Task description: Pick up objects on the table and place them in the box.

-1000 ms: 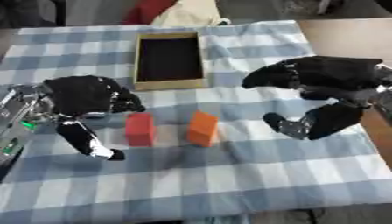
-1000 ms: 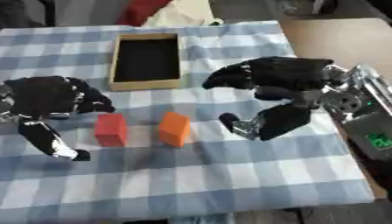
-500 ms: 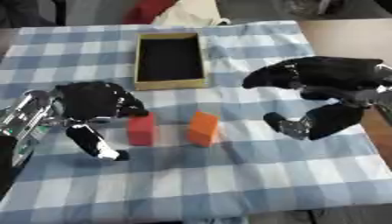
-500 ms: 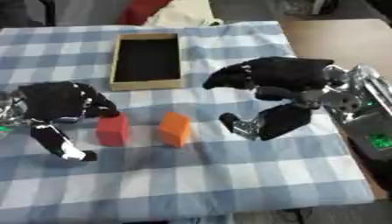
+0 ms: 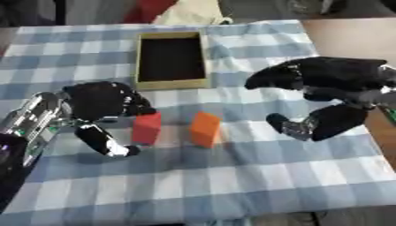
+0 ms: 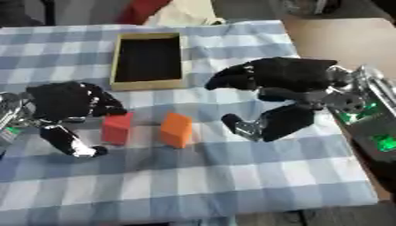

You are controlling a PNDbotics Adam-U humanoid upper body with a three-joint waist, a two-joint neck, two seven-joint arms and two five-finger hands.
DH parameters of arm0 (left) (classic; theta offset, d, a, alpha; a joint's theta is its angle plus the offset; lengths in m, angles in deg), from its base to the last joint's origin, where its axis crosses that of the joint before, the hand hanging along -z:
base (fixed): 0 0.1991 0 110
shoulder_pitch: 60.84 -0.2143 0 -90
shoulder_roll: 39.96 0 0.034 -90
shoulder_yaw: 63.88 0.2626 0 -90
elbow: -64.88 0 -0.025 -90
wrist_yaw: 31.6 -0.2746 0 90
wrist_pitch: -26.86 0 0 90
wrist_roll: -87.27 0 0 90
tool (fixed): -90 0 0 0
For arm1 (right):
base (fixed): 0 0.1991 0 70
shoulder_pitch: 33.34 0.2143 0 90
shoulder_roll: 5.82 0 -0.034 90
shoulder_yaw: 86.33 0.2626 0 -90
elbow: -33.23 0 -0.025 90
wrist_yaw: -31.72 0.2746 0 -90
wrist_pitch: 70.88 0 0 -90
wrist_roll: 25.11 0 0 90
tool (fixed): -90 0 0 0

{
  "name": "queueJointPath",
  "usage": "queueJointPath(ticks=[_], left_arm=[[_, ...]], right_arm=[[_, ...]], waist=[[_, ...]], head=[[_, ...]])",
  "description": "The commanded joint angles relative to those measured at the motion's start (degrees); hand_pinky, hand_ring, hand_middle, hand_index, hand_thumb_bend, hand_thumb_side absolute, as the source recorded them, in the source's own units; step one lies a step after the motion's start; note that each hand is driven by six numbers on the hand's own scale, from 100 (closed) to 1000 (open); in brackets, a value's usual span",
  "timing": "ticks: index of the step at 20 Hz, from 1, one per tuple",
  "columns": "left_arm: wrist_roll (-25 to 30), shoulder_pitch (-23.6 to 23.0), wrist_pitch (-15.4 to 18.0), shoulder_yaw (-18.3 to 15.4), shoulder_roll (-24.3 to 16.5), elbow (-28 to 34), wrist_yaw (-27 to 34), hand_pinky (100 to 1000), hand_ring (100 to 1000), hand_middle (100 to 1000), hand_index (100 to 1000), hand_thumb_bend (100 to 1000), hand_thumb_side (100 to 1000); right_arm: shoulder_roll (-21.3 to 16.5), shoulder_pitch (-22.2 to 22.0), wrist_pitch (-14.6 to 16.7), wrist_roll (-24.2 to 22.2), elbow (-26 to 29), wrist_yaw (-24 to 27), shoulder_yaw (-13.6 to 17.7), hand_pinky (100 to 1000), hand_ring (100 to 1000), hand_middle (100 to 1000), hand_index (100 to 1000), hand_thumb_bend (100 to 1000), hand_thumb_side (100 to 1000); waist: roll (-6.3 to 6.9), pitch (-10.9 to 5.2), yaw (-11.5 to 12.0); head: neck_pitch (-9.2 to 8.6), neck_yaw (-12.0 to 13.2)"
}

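Left hand (image 5: 100,103) open around red block (image 5: 146,128), orange block (image 5: 205,129) beside, right hand (image 5: 325,88) open, box (image 5: 171,83) behind

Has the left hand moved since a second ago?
Yes. The left hand has shifted right to the red block, which has been nudged slightly right.

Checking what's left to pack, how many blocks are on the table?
2: a red block by the left hand, and an orange block just right of it. None shows in the box.

The left hand (image 5: 100,103) has slid toward 3 o'clock, its fingers now touching the red block (image 5: 146,128) from 9 o'clock.
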Motion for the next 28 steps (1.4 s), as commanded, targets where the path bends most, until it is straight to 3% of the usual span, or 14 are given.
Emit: queueJointPath(ticks=[1,15,28], left_arm=[[0.37,0.80,-0.17,-0.94,-0.81,1.23,1.26,778,823,831,981,342,1000],[4.25,0.78,-1.10,-1.52,-1.70,4.43,8.62,749,785,794,973,249,961],[7.14,1.07,-0.73,-0.88,-1.65,4.03,8.23,754,791,802,976,307,1000]], right_arm=[[-1.20,0.48,-0.11,-0.03,0.85,0.24,0.59,913,861,926,1000,100,937],[-1.25,0.36,-0.14,-0.04,0.85,0.17,0.56,912,861,925,1000,100,938],[-1.20,0.34,-0.11,-0.09,0.85,0.21,0.52,912,860,923,1000,100,941]], waist=[[-0.07,-0.73,-0.02],[-0.02,-0.84,0.01],[0.04,-0.69,0.10]], head=[[0.14,0.02],[0.16,-0.06],[0.21,-0.12]])
